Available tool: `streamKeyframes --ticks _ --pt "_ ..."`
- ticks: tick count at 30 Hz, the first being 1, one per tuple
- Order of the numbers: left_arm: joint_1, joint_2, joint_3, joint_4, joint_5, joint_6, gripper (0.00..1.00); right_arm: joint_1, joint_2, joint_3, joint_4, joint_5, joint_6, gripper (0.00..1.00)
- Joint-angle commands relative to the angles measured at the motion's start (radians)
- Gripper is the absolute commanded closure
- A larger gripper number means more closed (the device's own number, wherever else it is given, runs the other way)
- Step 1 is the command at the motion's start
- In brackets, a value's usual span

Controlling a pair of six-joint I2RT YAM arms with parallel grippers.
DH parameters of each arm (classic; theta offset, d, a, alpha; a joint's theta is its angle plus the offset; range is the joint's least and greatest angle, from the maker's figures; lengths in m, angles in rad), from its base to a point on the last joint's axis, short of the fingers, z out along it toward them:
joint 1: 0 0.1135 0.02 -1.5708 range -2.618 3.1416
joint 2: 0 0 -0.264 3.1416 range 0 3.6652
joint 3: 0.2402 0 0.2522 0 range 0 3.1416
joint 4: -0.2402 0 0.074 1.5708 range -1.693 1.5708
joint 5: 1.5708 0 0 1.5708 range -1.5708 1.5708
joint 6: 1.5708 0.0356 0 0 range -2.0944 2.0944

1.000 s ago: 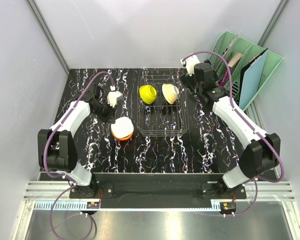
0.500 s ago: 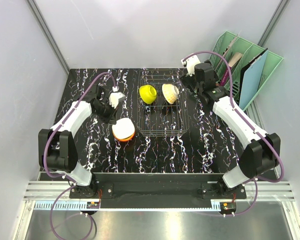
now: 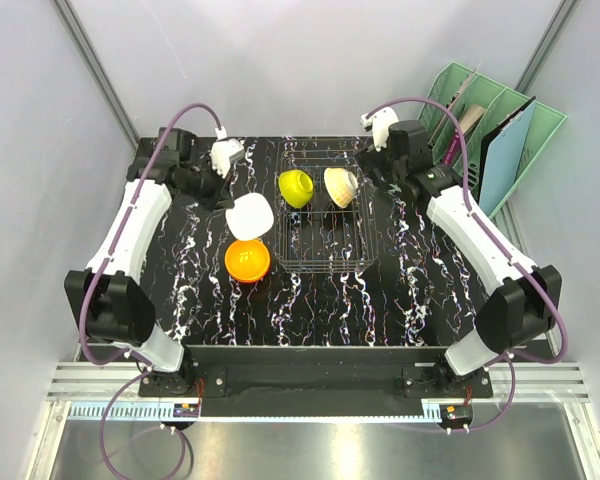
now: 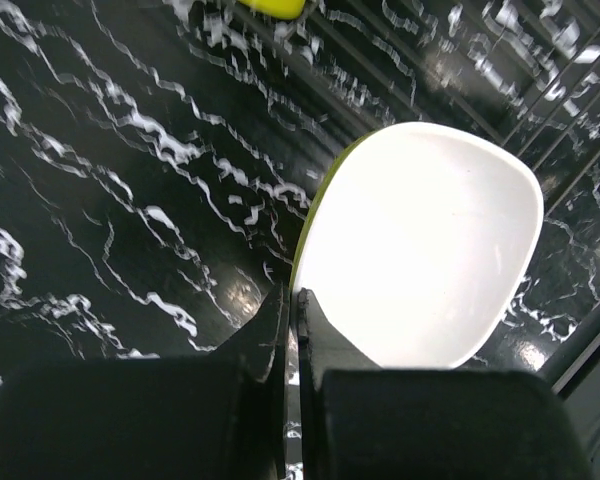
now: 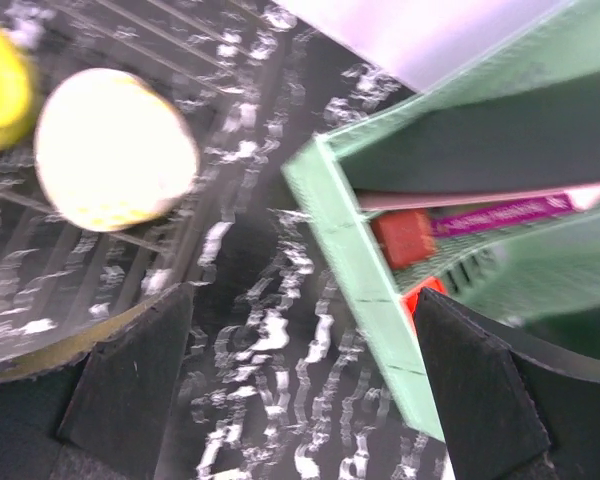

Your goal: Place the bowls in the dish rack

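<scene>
Left end effector (image 4: 292, 300) pinches the white bowl (image 4: 425, 245) by its rim, arm stretched beside the dish rack (image 3: 325, 268); right end effector (image 5: 300, 330) gapes empty.

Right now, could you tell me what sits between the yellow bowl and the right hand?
The cream bowl, in the dish rack beside the yellow bowl; the top view shows it, the right hand just beyond.

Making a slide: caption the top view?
Left pincer shut on a white bowl beside the rack; orange bowl on the table, yellow bowl and cream bowl racked.
</scene>
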Motion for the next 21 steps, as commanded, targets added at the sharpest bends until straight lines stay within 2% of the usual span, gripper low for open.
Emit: streamKeyframes --ticks 1,3,4,6,7,10,15,21 --pt "-0.011 -0.023 0.108 -0.055 0.104 -0.010 1.00 -0.012 0.026 0.127 -0.123 -0.273 0.120 0.00" --pt "-0.023 -0.021 0.120 -0.059 0.116 -0.006 1.00 -0.021 0.051 0.181 -0.189 -0.414 0.190 0.00" --pt "-0.029 -0.020 0.123 -0.059 0.125 -0.006 1.00 -0.030 0.058 0.193 -0.203 -0.548 0.247 0.00" --pt "-0.049 -0.015 0.128 -0.059 0.131 -0.001 1.00 -0.036 0.081 0.212 -0.219 -0.678 0.302 0.00" --pt "-0.057 -0.012 0.131 -0.059 0.134 -0.001 1.00 -0.036 0.087 0.213 -0.219 -0.790 0.350 0.00" --pt "-0.095 0.012 0.151 -0.059 0.140 -0.006 1.00 -0.036 0.121 0.206 -0.200 -0.957 0.437 0.01" --pt "-0.147 0.069 0.221 -0.032 0.162 -0.049 1.00 -0.040 0.166 0.164 -0.125 -1.091 0.519 0.00" --pt "-0.216 0.083 0.226 0.135 0.072 -0.145 1.00 -0.067 0.189 0.103 0.019 -1.313 0.693 0.00"
